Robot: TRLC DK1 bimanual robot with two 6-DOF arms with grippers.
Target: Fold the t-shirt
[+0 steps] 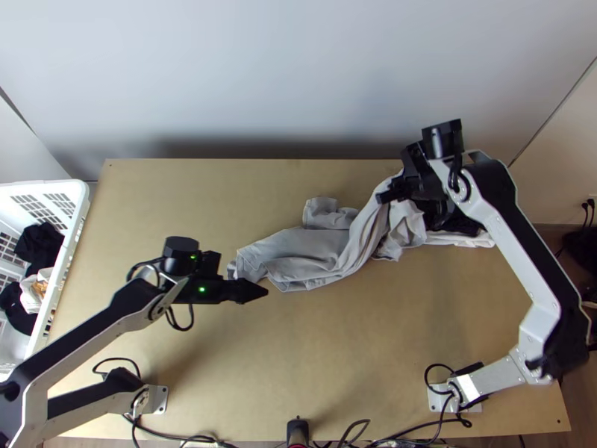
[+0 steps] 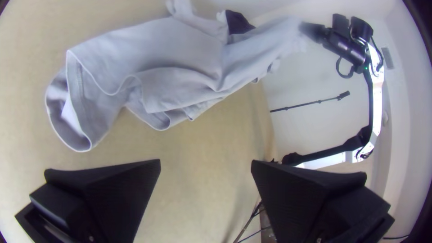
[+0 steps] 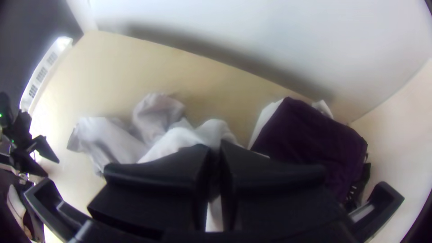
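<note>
T-shirt is clamped between the right fingers; left fingers are apart. Loose end should be pinched, creases drawn out before folding.

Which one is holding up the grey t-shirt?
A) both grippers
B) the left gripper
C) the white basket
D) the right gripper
D, because the right gripper has its fingers closed on the raised part of the shirt, while the left gripper is open with nothing between its fingers.

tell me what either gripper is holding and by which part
The right gripper pinches the grey t-shirt by a bunched, lifted part; which part can't be told. The left gripper holds nothing.
</note>
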